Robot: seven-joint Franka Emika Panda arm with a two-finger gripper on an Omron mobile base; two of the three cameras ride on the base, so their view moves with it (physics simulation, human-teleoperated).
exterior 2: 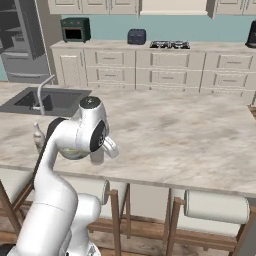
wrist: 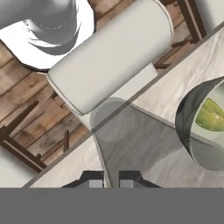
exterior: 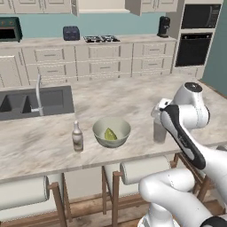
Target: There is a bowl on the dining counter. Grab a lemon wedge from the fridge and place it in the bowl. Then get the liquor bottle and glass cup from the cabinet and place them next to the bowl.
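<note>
**Cup in the grip, bowl just beyond it**

Gripper (wrist: pixel 107 183) stands with its 2 fingertips drawn close on the glass cup (exterior: pixel 159 131), upright near the front edge of the dining counter (exterior: pixel 133 99). From there the bowl (exterior: pixel 111 131) sits just beside the cup, lemon wedge (exterior: pixel 110 134) inside. Past the bowl stands the liquor bottle (exterior: pixel 77 137). Judged from this, setting down and letting go is what remains.

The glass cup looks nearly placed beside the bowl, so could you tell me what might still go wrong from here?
1. The glass cup stands near the dining counter front edge; a nudge could tip it off.
2. The fingers are shut on it; withdrawing without opening drags it.
3. The bowl holding the lemon wedge sits close; a swing could knock it.
</note>
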